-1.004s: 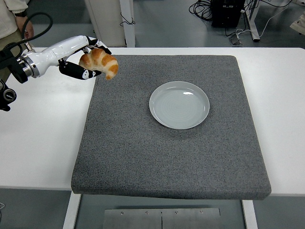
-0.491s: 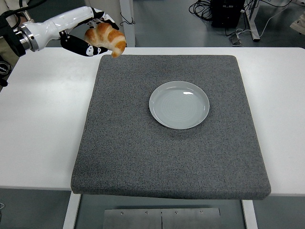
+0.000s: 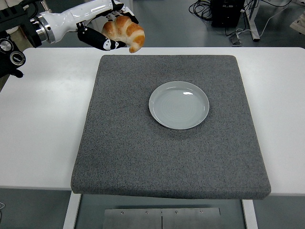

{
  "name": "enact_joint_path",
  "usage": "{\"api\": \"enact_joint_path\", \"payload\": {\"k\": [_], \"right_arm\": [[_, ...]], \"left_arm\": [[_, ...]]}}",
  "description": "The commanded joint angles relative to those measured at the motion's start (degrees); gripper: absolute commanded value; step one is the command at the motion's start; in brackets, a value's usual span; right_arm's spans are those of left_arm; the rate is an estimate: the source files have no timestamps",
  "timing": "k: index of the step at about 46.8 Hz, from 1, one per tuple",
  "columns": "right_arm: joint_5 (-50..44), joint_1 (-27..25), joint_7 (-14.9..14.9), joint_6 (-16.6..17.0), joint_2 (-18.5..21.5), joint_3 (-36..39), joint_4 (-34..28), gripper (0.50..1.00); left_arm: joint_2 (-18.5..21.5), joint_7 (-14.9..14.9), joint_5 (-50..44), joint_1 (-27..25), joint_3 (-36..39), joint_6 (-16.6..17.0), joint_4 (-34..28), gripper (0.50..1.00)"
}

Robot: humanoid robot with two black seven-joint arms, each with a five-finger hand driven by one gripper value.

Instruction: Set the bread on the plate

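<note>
Below my left hand [image 3: 107, 28] lies the white surface [image 3: 43, 119], its grey mat [image 3: 143, 152], then the plate [image 3: 179, 105], well off to its right. Fingers closed around the bread [image 3: 125, 31], carried aloft; next I swing right and lower.

The croissant [image 3: 125, 31], golden-brown and curved with glossy ridged segments, is hanging in the air in the grasp of the left hand [image 3: 106, 29], its darker tapered tip pointing down and to the right, away from the palm. The plate [image 3: 179, 104], round, pale grey-blue and lying flat and bare, is sitting well apart from the hand, lower and to its right, with nothing touching it
</note>
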Motion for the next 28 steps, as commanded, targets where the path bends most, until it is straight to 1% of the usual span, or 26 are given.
{"api": "enact_joint_path", "payload": {"k": [1,7,15,28], "right_arm": [[0.02,0.00,0.00,0.00,0.00,0.00,0.00,1.000],[0.02,0.00,0.00,0.00,0.00,0.00,0.00,1.000],[0.02,0.00,0.00,0.00,0.00,0.00,0.00,1.000],[0.02,0.00,0.00,0.00,0.00,0.00,0.00,1.000]], "left_arm": [[-0.81,0.00,0.12,-0.23,0.01,0.07,0.29,0.500],[-1.87,0.08,0.13,-0.75,0.01,0.07,1.00,0.500],[-5.73,0.08,-0.05,-1.72,-0.08,0.15,4.25,0.500],[-10.92,0.08,-0.05,-2.60,0.01,0.24,4.95,0.500]]}}
